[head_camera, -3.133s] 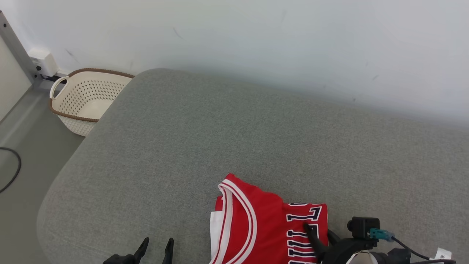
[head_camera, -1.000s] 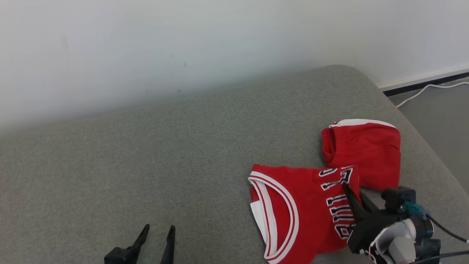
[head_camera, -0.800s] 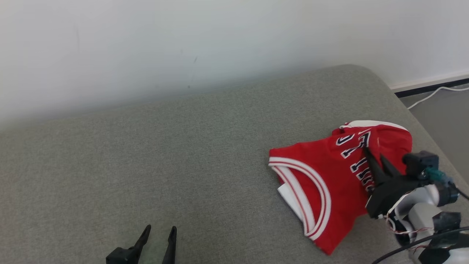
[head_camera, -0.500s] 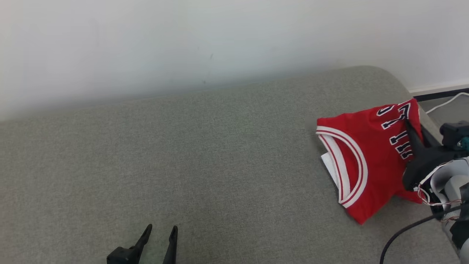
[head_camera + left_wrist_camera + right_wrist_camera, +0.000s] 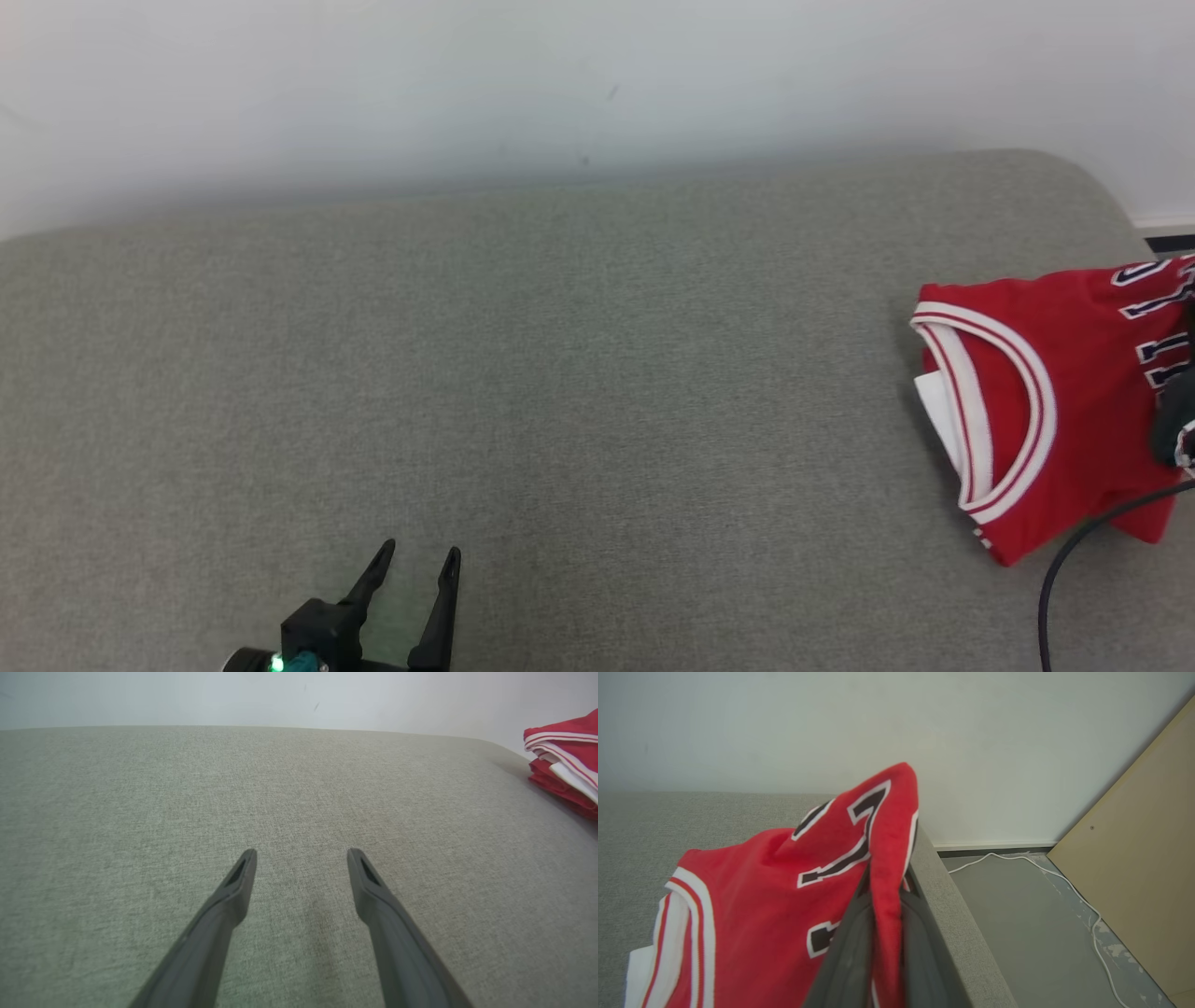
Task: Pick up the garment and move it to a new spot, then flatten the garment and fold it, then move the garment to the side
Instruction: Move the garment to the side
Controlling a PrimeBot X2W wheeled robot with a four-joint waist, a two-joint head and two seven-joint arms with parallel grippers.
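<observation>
The garment [image 5: 1046,411] is a folded red jersey with white trim and dark letters, near the right end of the grey cushion [image 5: 560,373]. In the right wrist view my right gripper [image 5: 885,891] is shut on a raised fold of the garment [image 5: 775,891], whose cloth drapes over the fingertips. A dark part of that arm [image 5: 1176,415] shows at the right edge of the head view. My left gripper [image 5: 417,558] stands open over bare cushion at the lower left, far from the jersey. The left wrist view has the left gripper [image 5: 301,851] with nothing between its fingers and the garment [image 5: 565,760] at the upper right.
A white wall runs behind the cushion. The cushion's right edge [image 5: 943,914] drops to a grey floor with a white cable [image 5: 1064,882] and a tan board [image 5: 1134,858]. A black cable [image 5: 1074,560] loops over the cushion's lower right.
The head camera has swung. My right gripper has carried the garment rightward to the cushion's right end, over the spot where a second red piece lay. The left gripper stays open.
</observation>
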